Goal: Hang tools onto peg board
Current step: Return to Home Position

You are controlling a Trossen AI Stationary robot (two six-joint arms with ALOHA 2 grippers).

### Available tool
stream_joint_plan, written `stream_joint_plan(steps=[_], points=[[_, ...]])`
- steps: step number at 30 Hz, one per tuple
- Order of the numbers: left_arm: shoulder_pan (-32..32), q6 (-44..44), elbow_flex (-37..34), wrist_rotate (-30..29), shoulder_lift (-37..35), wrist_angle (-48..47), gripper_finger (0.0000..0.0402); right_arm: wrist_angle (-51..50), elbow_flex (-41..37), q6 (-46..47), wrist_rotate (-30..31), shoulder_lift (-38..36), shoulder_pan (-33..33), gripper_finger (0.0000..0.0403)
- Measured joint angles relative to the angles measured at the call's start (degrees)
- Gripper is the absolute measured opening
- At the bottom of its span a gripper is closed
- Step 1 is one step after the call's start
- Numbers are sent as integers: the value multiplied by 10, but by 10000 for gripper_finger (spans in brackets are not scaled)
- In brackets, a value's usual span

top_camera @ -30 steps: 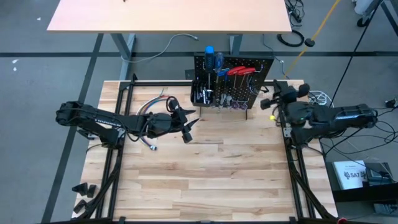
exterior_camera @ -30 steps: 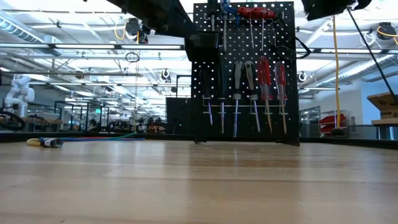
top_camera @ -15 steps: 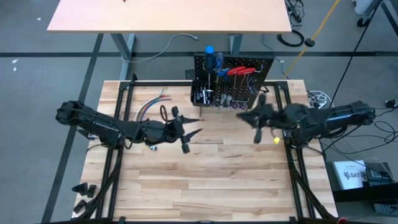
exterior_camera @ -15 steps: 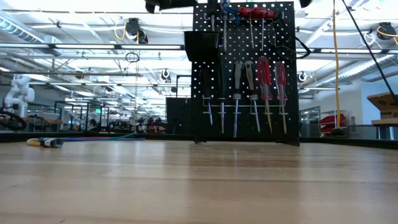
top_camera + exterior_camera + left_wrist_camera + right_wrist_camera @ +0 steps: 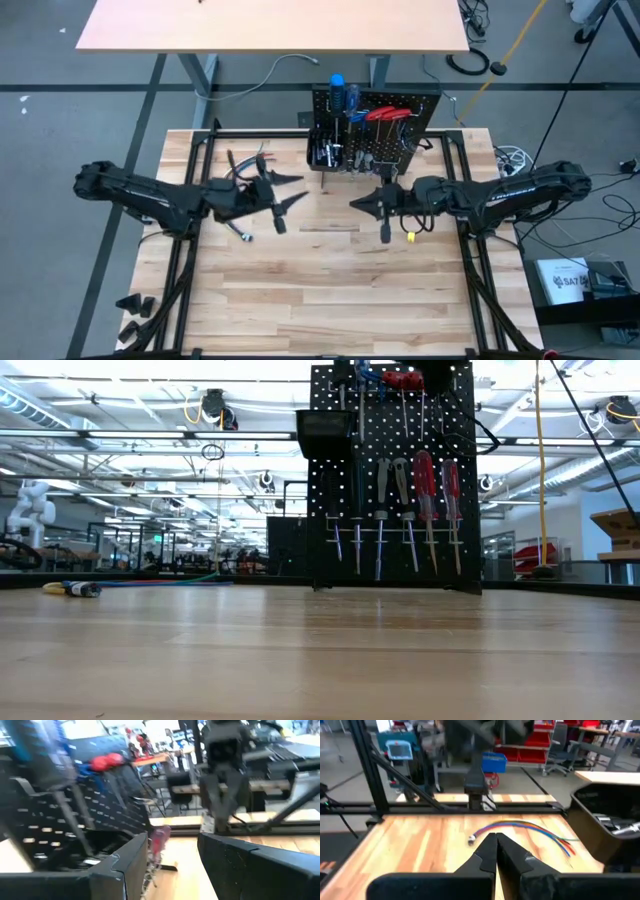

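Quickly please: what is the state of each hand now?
Left hand: open, holding nothing.
Right hand: closed, holding nothing.

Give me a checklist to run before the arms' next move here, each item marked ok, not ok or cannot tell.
1. Left gripper empty: ok. It is open, with nothing between the fingers.
2. Right gripper empty: ok. It is shut, with nothing held.
3. Grippers apart from each other: ok. A gap shows between them from above.
4. Grippers off the peg board: ok. From above, both sit in front of it.
5. Screwdrivers seated: ok. They hang upright in a row on the board.
6. Wires free of the arms: ok. They lie flat on the table, with no gripper at that level in the low view.
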Motion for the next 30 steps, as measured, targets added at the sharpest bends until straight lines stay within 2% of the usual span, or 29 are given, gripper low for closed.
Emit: stream_joint_plan(steps=[4, 11, 17, 23, 30], points=[[17, -2, -28, 10, -43, -10, 180, -19, 0, -5, -1, 0, -12, 0], [55, -55, -120, 17, -110, -6, 180, -85, 0, -2, -1, -10, -30, 0], [69, -91, -208, 57, -156, 33, 180, -148, -10, 8, -3, -11, -40, 0], [68, -134, -268, 62, -196, 47, 180, -116, -65, 38, -3, -35, -50, 0], [68, -152, -314, 62, -233, 51, 180, -81, -142, 55, -3, -109, -50, 0]])
